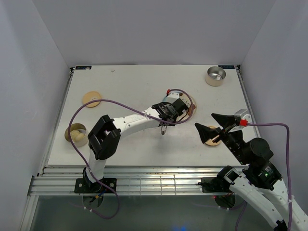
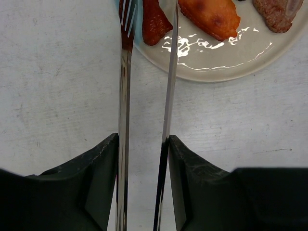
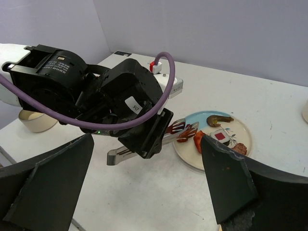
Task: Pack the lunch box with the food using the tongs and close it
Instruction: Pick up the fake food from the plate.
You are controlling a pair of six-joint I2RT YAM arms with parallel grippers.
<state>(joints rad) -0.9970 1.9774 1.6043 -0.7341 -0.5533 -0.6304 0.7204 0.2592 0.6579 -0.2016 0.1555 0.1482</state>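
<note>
Silver tongs, clamped in the left tool, flank red food at upper centre; the right tool stands wide, empty.

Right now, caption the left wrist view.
Left pincer grips slim silver metal tongs, tips straddling red food on a pale plate.

Left arm, tongs perhaps before plate

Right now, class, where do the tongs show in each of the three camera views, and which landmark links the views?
Top external: the tongs jut out below the left gripper, near the picture's centre.
Left wrist: the tongs run up the middle from between the fingers to the plate.
Right wrist: the tongs slant across the centre, from under the left gripper towards the plate.
Shared landmark: the plate.
</note>
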